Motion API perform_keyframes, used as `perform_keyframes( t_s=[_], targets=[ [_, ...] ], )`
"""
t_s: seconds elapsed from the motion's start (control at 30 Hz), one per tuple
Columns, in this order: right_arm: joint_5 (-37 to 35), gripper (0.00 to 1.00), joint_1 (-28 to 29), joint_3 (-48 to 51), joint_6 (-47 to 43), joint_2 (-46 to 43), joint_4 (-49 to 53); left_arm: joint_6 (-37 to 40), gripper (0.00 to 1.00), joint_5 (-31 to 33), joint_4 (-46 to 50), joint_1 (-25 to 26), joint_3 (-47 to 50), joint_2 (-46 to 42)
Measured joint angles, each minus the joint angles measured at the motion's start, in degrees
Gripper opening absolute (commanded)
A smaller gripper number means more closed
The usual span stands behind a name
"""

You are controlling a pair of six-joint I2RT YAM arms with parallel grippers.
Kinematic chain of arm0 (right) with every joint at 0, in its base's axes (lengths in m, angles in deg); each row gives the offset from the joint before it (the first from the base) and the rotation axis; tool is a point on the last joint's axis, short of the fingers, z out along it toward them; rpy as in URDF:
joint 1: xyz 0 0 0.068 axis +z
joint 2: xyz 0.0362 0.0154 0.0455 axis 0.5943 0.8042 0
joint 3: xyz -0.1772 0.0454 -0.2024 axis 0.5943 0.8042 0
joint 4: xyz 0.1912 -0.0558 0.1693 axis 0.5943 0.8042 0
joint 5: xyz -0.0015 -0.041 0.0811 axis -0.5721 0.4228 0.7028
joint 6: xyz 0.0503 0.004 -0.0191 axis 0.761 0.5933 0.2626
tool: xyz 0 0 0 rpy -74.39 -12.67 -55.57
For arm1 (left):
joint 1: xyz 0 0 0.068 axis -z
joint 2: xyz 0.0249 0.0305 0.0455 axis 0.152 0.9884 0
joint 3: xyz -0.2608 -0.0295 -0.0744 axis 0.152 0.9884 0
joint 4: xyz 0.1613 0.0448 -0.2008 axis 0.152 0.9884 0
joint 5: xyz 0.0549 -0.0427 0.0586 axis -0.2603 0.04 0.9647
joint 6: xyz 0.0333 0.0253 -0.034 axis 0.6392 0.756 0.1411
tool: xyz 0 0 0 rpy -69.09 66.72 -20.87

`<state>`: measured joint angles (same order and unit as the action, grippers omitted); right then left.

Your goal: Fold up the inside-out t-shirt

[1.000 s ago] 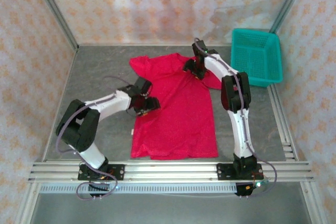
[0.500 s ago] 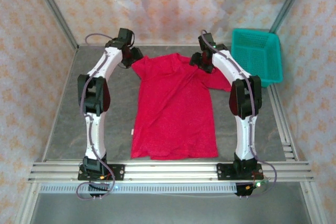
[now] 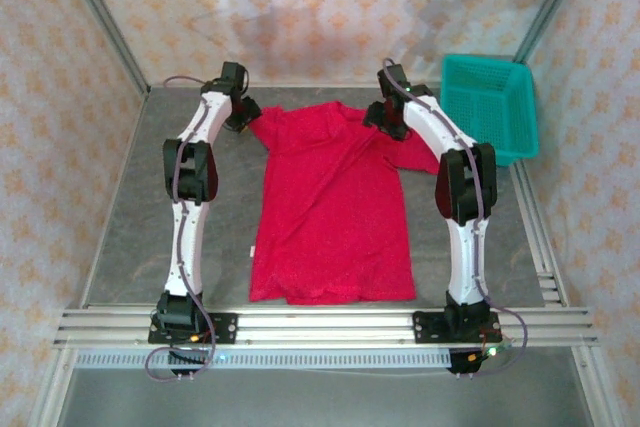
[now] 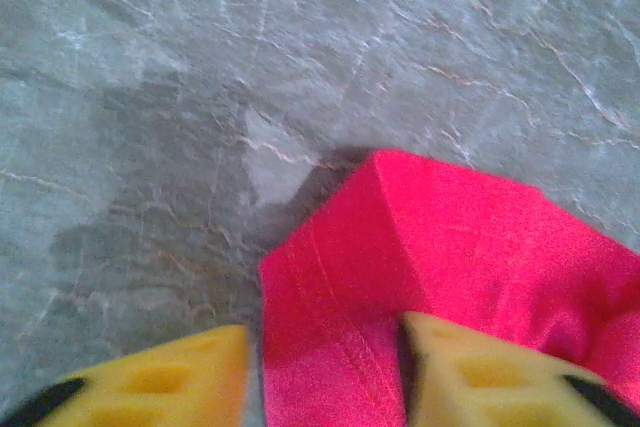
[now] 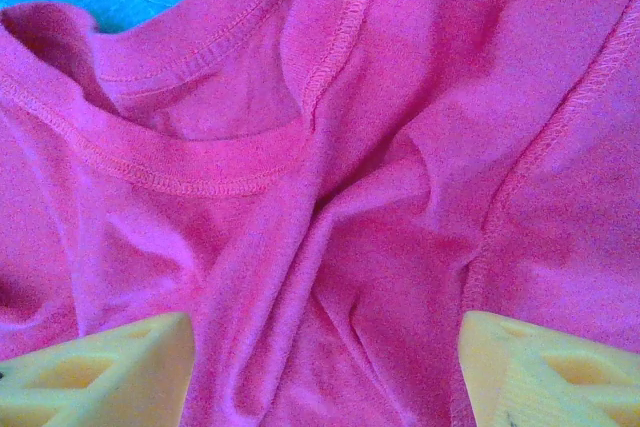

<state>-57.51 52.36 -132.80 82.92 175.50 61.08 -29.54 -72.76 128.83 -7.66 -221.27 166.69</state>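
We see a grey marbled table (image 3: pixel 150 207) bearing a crimson t-shirt (image 3: pixel 335 217), spread flat at centre, and a teal mesh basket (image 3: pixel 490 112) at its far right corner.

Top external: high, behind the arm bases (image 3: pixel 185 319) at the worktop's (image 3: pixel 130 237) near edge, facing forward and down. Distant, with the whole worktop in frame up to the far corners. Left wrist: very close, looks down past the left tool (image 4: pixel 325 372) at bare worktop and a t-shirt (image 4: pixel 470 237) sleeve corner, near the far edge, left part. Right wrist: very close, looks down past the right tool (image 5: pixel 325 367) at the collar (image 5: pixel 200 172), near the far edge, right part. Both wrist patches lie inside the top view's field.
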Motion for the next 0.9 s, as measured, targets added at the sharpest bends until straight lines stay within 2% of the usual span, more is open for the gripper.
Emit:
perform_keyframes(
  t_s=[0.03,0.1,0.37,0.67,0.77,0.9],
  targets=[
    [-0.04,0.71,-0.09,0.00,0.00,0.24,0.00,-0.24,0.06,0.07,0.20,-0.09,-0.61,0.72],
    [-0.33,0.71,-0.26,0.04,0.02,0.85,0.00,-0.87,0.00,-0.39,1.25,-0.76,-1.18,0.83],
    [-2.67,0.68,-3.32,5.11,2.27,4.76,-1.81,-0.70,0.00,-4.74,1.20,-3.13,-0.24,-0.81],
    [-7.69,0.67,-5.95,4.74,5.29,6.12,-1.75,-1.14,0.00,-7.37,-5.60,-13.81,20.92,-16.41],
    [-8.31,0.67,-5.95,4.46,5.55,6.29,-1.27,-2.03,0.00,-7.13,-6.99,-16.48,26.32,-17.09],
    [-8.76,0.67,-5.95,3.45,5.95,6.75,-0.11,-3.76,0.02,-6.49,-8.26,-17.59,31.39,-17.29]
  ],
)
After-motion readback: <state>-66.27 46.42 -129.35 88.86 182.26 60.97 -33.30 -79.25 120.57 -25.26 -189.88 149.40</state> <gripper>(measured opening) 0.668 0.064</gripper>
